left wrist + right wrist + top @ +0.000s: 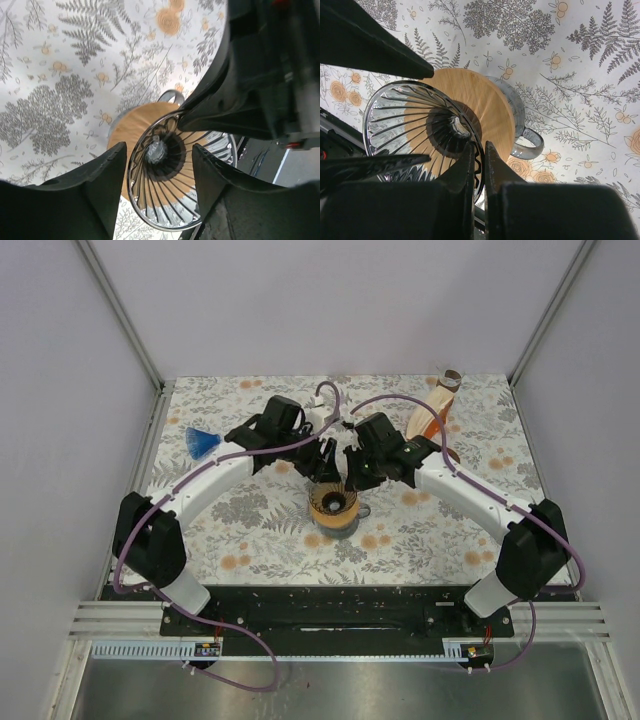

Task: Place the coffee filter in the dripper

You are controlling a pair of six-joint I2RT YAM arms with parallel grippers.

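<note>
1. Well out to the left of the left claw [159, 150], a blue fan-shaped piece [200, 441] lies on the counter [250, 530]. We cannot tell whether it is the coffee filter. No filter shows in either claw or inside the dripper.
2. The left claw is spread wide and carries nothing. Its fingers [100, 185] frame the dripper [162, 200], which sits straight below the claw, apart from both of them.
3. The dripper, ribbed glass in a wooden collar [480, 100], rests on a grey mug [530, 142], under and between the two claws.
4. The right claw [480, 150] is closed down to a thin slit, and the dripper's rim runs into that slit. We judge that it is pinching the rim to steady the cone.
5. To do this step well, we think the right claw should hold the cone level. The left claw should take the filter by one edge, bring it centred over the mouth, and release only once the paper seats against the ribs.
6. Both arms reach forward and lean inward with wrists bent down, so the claws meet almost tip to tip above the cone.
</note>
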